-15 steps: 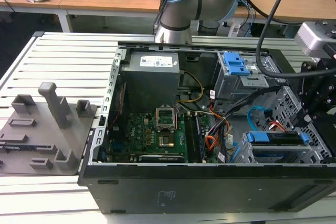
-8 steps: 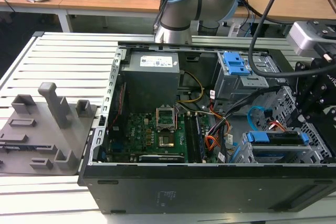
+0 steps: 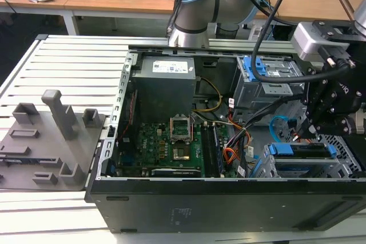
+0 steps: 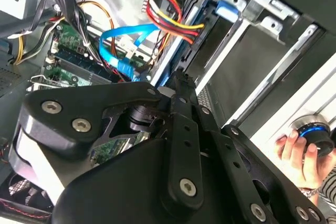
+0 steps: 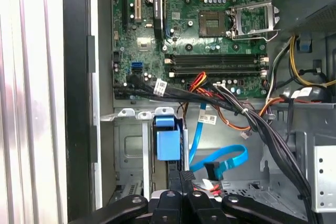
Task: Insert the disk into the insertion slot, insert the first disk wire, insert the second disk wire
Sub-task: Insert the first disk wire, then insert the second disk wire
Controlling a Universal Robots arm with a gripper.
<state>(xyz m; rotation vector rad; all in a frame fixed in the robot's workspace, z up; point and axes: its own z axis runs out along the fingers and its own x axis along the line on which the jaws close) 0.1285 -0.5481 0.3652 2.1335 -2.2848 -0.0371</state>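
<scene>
Already the disk (image 3: pixel 300 150) sits in the slot (image 3: pixel 343 167), at the exterior view's right end of the open case (image 3: pixel 229 204) on the worktop (image 3: pixel 74 67). Its blue frame end faces out of the cage in the first wrist view (image 5: pixel 168 142). The pincer (image 5: pixel 181 174) hangs just beside that end with its fingers drawn together; I cannot tell whether anything is pinched between them. A loose blue cable (image 5: pixel 226 158) curls near the tips. The motherboard (image 3: pixel 154 141) lies on the case floor. In the second wrist view a hand (image 4: pixel 296 153) grips a round knob (image 4: pixel 315 132) outside the case.
</scene>
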